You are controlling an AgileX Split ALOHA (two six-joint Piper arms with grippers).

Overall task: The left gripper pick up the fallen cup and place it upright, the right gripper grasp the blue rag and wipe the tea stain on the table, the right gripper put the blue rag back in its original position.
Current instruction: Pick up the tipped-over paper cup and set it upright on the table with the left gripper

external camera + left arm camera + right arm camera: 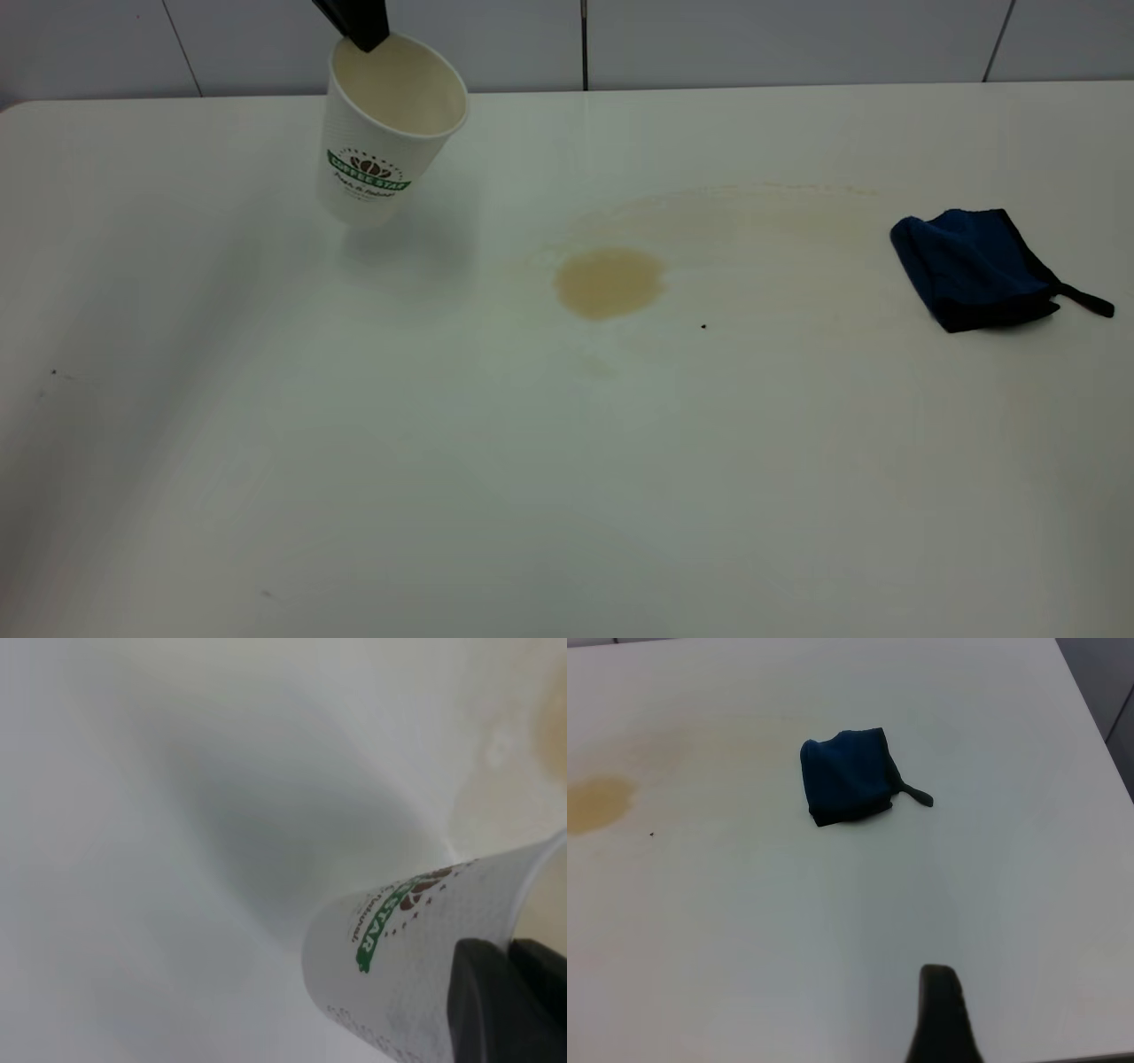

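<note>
The cup (387,133) is held tilted by its far rim, just above the table (443,461), pinched in the left end effector (357,22). If released crooked, it could be toppled again. The right end effector (943,1019) is parked well short of the rag (970,266); its opening cannot be told.

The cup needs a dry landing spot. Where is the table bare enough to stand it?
Bare, dry table lies under and left of the cup, which the left gripper holds tilted. The wide near half is bare too. Avoid the middle, where the tea stain and its smear spread towards the blue rag.
</note>
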